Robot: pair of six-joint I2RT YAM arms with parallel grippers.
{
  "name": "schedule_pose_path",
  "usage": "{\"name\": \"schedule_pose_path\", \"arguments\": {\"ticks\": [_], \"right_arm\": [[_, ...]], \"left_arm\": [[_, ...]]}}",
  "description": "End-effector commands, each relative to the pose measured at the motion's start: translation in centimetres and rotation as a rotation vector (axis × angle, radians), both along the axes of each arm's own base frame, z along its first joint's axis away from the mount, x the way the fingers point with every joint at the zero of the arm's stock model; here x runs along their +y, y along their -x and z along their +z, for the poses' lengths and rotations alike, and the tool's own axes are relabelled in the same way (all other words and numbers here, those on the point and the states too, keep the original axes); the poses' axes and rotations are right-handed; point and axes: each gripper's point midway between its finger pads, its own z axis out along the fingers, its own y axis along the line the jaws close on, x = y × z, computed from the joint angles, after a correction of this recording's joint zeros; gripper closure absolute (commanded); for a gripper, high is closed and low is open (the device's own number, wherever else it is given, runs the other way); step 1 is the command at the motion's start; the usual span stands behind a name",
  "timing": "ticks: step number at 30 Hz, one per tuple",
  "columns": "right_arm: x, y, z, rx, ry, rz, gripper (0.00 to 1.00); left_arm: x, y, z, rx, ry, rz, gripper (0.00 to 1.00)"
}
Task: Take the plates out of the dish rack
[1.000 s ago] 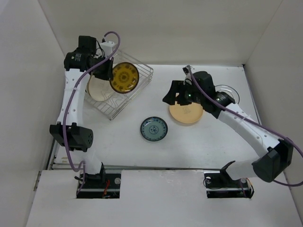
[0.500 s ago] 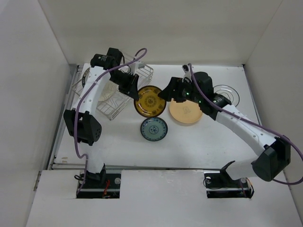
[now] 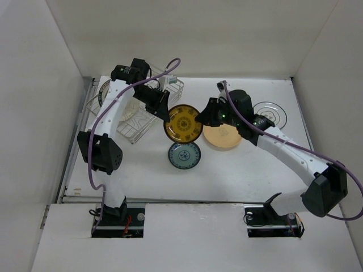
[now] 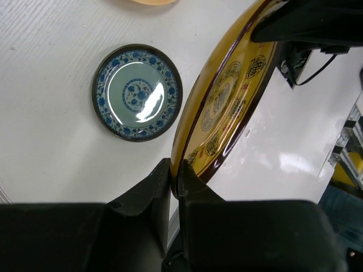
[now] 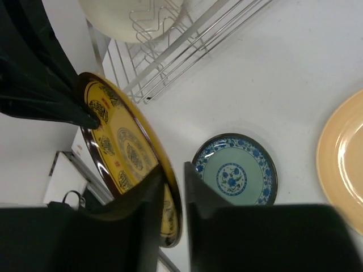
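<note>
Six plates, I think: cream plate [image 3: 130,112] and a dark-rimmed one in the dish rack [image 3: 136,131] at the counter's [image 3: 255,170] far-left corner. Blue plate [image 3: 185,154], orange plate [image 3: 224,139] and white plate [image 3: 271,113] lie flat. Left jaws clench the tilted gold plate [image 3: 182,123] over mid-counter. Right jaws straddle its rim, and I can't tell if they're gripping. The white plate shows only overhead.

Two arms meeting over mid-table, both grippers at one plate's rim

The white-shelled, black-jointed left arm [image 3: 110,116] rose from its base, folded at a black elbow, ran along the left side to the far edge, then bent back at the wrist toward the centre; the black two-finger left gripper [image 3: 165,111] [image 4: 174,170] was clamped, fingers pressed on the edge of a round yellow plate with a dark rim [image 3: 183,123]. The matching right arm [image 3: 283,150] swung out to an elbow on the right, its forearm reaching left. The right gripper [image 3: 202,117] [image 5: 174,173] straddled the opposite rim, fingers narrowly parted; contact could not be made out
</note>
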Motion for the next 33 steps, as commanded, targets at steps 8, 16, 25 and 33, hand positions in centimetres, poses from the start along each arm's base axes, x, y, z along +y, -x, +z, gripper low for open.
{"name": "schedule_pose_path", "arguments": {"ticks": [8, 16, 25, 33], "right_arm": [[0.5, 1.0, -0.1, -0.005, -0.008, 0.048, 1.00], [-0.8, 2.1, -6.1, 0.126, 0.078, 0.010, 1.00], [0.0, -0.6, -13.0, 0.261, 0.205, -0.035, 1.00], [1.1, -1.1, -15.7, 0.335, 0.249, 0.014, 0.95]], "left_arm": [[0.0, 1.5, -0.4, 0.067, -0.050, -0.010, 0.48], [3.6, -2.8, -3.5, -0.041, -0.328, 0.196, 0.00], [10.9, -8.6, -0.3, -0.277, -0.506, 0.577, 0.00], [13.0, -8.2, 0.5, -0.294, -0.539, 0.585, 0.00]]}}
